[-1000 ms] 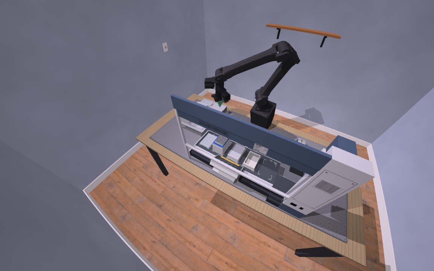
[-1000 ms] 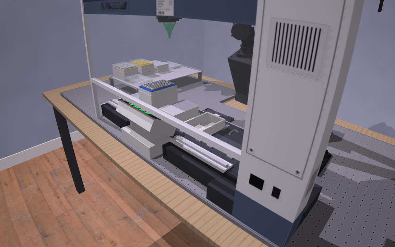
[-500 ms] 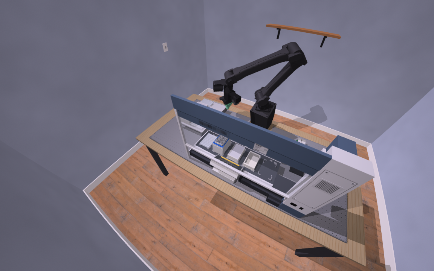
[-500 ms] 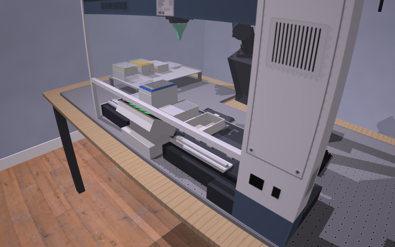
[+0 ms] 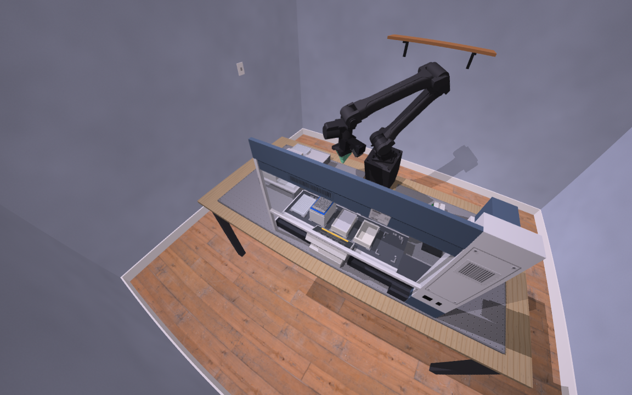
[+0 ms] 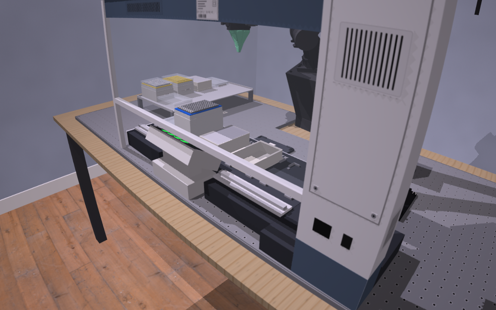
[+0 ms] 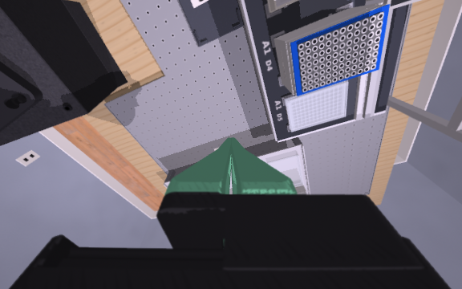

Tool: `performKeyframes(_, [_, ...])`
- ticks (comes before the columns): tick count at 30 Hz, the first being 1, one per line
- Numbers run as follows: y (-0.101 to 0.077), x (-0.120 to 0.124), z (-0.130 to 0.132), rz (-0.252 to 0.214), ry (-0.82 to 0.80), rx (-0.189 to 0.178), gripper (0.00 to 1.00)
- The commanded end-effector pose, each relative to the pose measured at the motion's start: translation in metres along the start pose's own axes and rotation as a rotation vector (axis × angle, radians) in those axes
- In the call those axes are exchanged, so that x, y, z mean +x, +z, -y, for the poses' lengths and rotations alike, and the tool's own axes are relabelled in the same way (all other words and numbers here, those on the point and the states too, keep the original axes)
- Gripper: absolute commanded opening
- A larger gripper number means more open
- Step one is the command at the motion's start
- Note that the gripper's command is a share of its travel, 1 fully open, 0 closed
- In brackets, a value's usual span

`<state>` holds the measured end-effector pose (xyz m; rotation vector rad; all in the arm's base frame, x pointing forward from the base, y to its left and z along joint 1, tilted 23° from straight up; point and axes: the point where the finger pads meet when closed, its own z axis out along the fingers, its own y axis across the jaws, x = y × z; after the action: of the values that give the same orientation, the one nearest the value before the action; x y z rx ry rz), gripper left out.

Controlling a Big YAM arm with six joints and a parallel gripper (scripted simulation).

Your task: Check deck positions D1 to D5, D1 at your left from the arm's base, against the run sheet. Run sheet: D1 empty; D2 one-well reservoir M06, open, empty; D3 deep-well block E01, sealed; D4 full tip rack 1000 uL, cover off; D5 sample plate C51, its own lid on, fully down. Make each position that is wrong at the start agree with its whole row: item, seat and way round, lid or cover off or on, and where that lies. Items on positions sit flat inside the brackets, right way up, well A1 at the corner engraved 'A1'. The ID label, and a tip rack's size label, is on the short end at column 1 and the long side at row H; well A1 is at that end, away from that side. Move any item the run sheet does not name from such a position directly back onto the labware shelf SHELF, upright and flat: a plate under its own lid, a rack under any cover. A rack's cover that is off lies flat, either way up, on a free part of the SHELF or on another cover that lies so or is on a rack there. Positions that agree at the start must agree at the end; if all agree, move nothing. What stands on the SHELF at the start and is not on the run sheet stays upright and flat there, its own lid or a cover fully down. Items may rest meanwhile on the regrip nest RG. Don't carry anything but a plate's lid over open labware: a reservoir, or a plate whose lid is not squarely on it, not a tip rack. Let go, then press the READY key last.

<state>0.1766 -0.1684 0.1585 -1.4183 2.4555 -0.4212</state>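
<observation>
My gripper hangs high above the table between the shelf and the deck, with its green fingers shut on nothing. It also shows in the exterior view. On the deck, the blue tip rack stands at D4 with no cover. The sample plate lies at D5 under a clear lid. In the top view the row runs from the plate through the tip rack, the deep-well block and the open reservoir to the bare position D1.
The labware shelf stands beyond the deck with a grey rack, a yellow rack and other white items. The instrument's blue top beam and white side tower frame the deck. The arm's base stands behind it.
</observation>
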Motion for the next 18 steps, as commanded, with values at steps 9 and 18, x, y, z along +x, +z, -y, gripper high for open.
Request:
performKeyframes(9, [-0.003,-0.055,-0.024,0.010,0.029,0.008,0.00])
performKeyframes(18, [-0.001,-0.056,-0.024,0.007,0.045,0.006,0.00])
